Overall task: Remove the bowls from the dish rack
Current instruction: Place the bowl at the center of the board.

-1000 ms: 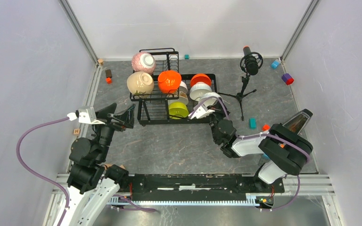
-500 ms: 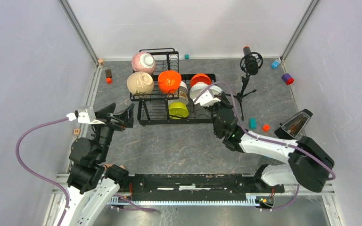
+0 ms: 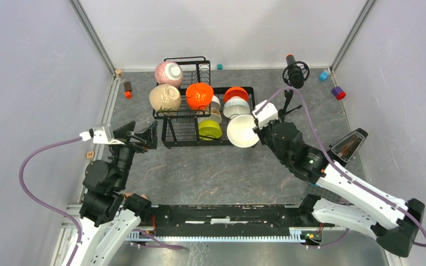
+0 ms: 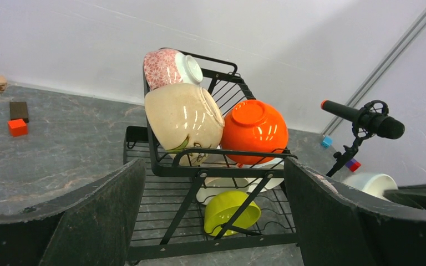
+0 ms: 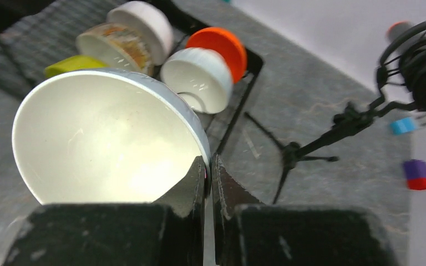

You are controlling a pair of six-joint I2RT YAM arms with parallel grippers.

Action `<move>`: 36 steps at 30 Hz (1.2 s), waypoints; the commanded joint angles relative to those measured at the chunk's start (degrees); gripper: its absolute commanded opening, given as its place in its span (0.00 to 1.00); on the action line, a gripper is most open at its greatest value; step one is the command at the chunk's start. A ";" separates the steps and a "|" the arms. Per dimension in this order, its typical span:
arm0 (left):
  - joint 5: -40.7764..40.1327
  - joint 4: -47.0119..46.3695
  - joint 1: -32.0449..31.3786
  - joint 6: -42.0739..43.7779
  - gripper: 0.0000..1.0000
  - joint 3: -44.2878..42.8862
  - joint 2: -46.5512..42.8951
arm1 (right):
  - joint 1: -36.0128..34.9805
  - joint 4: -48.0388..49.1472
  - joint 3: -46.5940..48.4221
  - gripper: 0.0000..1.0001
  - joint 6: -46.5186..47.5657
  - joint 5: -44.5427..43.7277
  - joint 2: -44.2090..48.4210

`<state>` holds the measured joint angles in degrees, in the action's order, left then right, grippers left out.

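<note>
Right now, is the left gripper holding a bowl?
No: the left gripper stands wide open with nothing between its jaws, facing the dish rack; only the right gripper pinches the rim of the white bowl.

A robotics laboratory test cell: plain white wall panels held by aluminium corner rails enclose a grey stone-patterned counter, where a black microphone on a tripod and scattered small coloured blocks sit beyond two white-and-black robot arms bolted to a black base rail.
</note>
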<state>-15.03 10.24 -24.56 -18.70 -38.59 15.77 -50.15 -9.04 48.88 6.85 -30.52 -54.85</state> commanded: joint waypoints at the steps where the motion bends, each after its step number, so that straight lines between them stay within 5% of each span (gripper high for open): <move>1: 0.50 0.54 -0.18 0.45 1.00 -1.42 2.17 | -0.16 -7.08 0.56 0.00 -10.46 12.36 7.47; 13: 16.07 18.81 -0.16 -8.18 1.00 -17.15 13.20 | -0.13 -8.79 -8.00 0.00 -21.47 29.55 18.73; 18: 24.63 27.89 -0.15 -8.43 1.00 -25.49 18.75 | -0.20 -9.99 -11.74 0.00 -23.07 30.42 19.87; 30: 21.02 36.20 -3.70 -8.81 0.98 -27.32 23.20 | -0.24 -9.15 -16.06 0.00 -21.48 28.44 15.96; 33: 15.45 36.34 -10.05 -8.76 0.98 -29.24 26.59 | -0.20 -8.97 -15.60 0.00 -21.17 27.93 14.68; 36: 2.56 36.34 -23.05 -9.13 0.99 -32.30 31.31 | -0.16 -9.10 -15.09 0.00 -20.98 27.03 13.79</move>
<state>1.34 46.72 -35.59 -26.15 -66.22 42.19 -50.15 -23.16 31.44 -13.78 -2.24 -40.62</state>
